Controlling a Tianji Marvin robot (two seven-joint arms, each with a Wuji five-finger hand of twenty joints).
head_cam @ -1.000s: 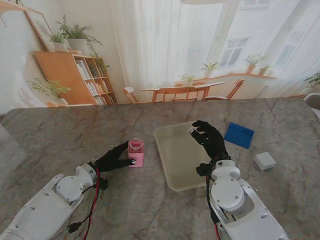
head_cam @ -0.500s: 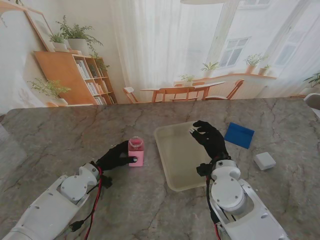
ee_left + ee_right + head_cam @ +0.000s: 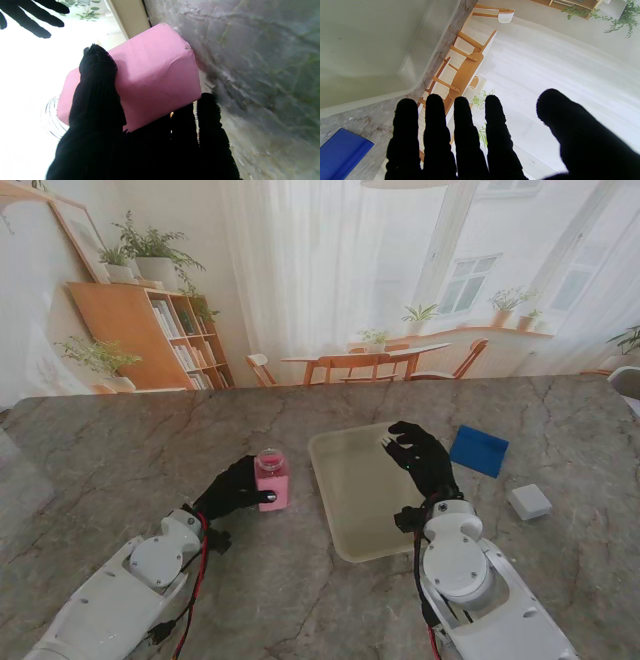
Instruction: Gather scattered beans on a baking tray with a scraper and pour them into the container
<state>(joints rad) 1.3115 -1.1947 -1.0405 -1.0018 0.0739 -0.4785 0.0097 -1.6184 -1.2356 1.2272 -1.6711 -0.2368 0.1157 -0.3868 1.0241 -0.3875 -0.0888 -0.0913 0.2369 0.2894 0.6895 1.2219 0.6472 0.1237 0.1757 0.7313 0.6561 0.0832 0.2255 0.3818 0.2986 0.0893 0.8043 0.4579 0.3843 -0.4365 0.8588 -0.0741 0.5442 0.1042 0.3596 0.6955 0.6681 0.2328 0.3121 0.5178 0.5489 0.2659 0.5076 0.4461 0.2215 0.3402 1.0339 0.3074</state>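
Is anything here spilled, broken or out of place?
Nothing looks spilled or broken. One oddity: the pink paper wrap on the jar held by the left robot hand is creased and slightly torn at one corner. The baking tray looks bare; I can't make out any beans.

Both my hands are gloved in black knit, ribbed along the fingers: left hand (image 3: pixel 232 490), right hand (image 3: pixel 424 459). The container (image 3: pixel 272 480) has a pink paper wrap, creased; in my left wrist view (image 3: pixel 140 75) a clear glass rim shows past the pink. Baking tray (image 3: pixel 345 480): pale cream, plain, faintly greenish in my right wrist view (image 3: pixel 370 50). Scraper (image 3: pixel 478 450): solid blue. Small block (image 3: pixel 529 501) to my right: white. Table (image 3: pixel 120 450): grey-brown marble with dark veins and lighter mottling. My arm casings are white, with a red cable (image 3: pixel 192 580) along the left one.
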